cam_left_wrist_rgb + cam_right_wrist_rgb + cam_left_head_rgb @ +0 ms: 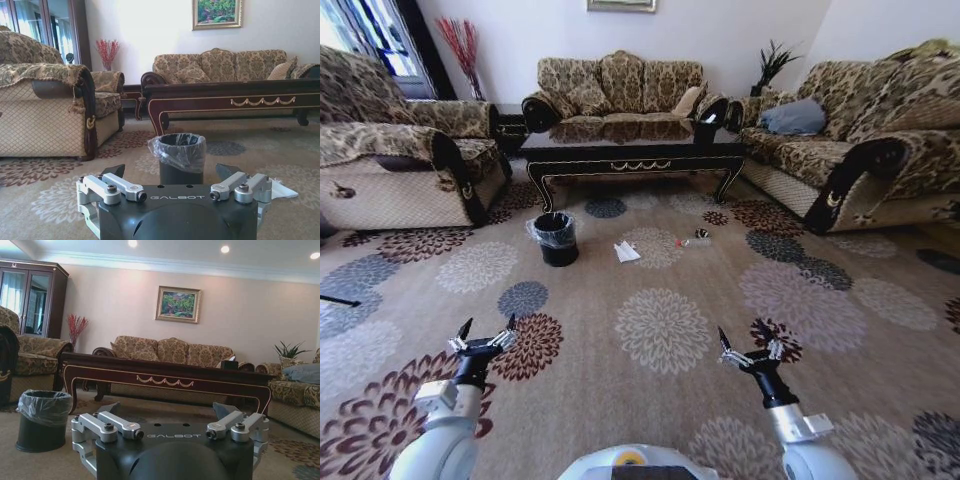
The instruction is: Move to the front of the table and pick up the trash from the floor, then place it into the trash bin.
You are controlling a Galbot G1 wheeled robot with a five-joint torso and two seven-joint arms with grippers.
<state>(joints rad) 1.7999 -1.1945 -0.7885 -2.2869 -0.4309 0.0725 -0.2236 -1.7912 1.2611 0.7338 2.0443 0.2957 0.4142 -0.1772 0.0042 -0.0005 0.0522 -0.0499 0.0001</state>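
**Approach stage: trash ahead on the rug, both grippers empty**

The robot faces the counter (630, 152), a long low dark-wood piece with gold scrollwork along its apron, from some way back across the flowered rug (660, 330). The left gripper (486, 335) and right gripper (748, 345) hang low in front of the base, jaws apart, holding nothing.

The trash lies on the rug in front of the counter, well ahead of both grippers. The paper (626, 251) is a small white folded piece, flat on the rug, just to the right of the bin (556, 238). Further right is the wrapper (692, 242), clear with a red tip, and close behind it a tiny dark ball (702, 233). The bin is round and black with a translucent liner bunched over its rim, standing upright and open near the counter's left leg.

Risks, as I judge them. The paper lies flat, so the jaws may scrape the rug or slide over it without catching an edge. The wrapper is clear and light: easy to misjudge against the busy pattern, and it may skid away when touched. The ball is very small, could roll, and is hard to tell from the dark flowers. The bin looks light, so driving in too close or swinging the left arm could tip it. Overshooting could bump the counter.
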